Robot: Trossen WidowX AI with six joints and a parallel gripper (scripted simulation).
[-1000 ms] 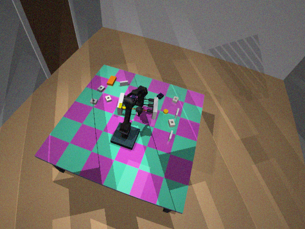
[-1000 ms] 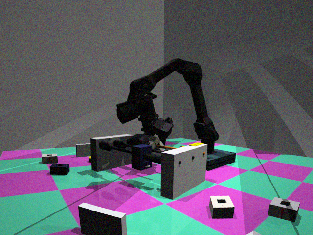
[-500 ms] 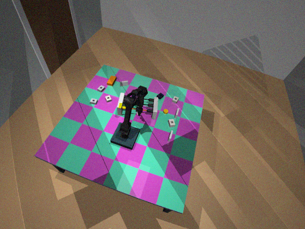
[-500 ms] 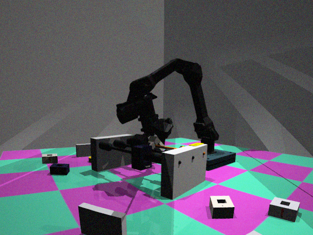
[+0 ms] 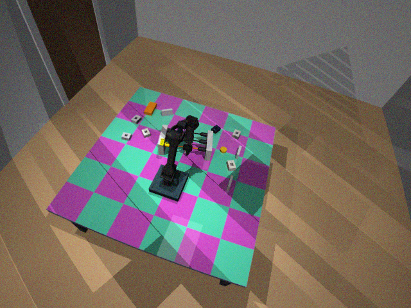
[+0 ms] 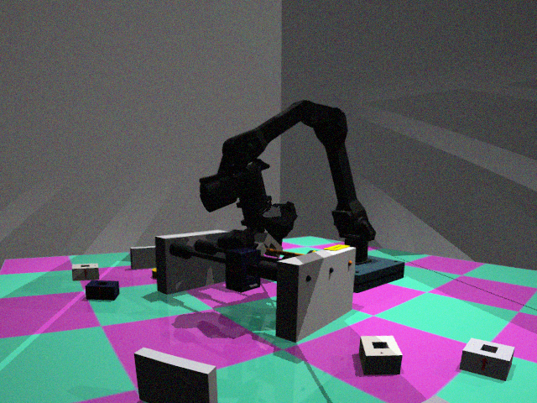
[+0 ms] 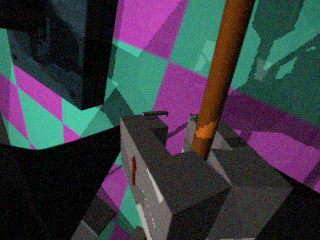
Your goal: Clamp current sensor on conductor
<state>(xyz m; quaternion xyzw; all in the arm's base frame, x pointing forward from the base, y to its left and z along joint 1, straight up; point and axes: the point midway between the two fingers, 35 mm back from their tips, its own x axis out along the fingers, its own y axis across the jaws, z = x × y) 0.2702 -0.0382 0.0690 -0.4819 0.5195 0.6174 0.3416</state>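
Note:
The grey split-core sensor [image 7: 192, 182] [image 6: 265, 239] is around the orange LOAD conductor [image 7: 225, 55] [image 5: 180, 146] [image 6: 288, 253], which passes between its two halves. In the wrist view a gap shows between the halves at their far end. A red arrow [image 7: 134, 170] is on the sensor's left face; which way it points is hard to tell. My gripper [image 7: 174, 137] [image 5: 187, 149] is shut on the sensor, with a black finger on either outer side. The yellow marker [image 5: 162, 142] [image 6: 337, 248] sits on top of one end block; its lettering is too blurred to read.
Two upright end blocks [image 5: 209, 145] [image 6: 325, 295] carry the conductors. A dark blue sensor [image 6: 242, 269] sits on a neighbouring black conductor. Several white square-holed blocks, a second dark block [image 5: 216, 128] [image 6: 102, 290], an orange block [image 5: 150, 108] and a yellow disc [image 5: 223, 149] stand around.

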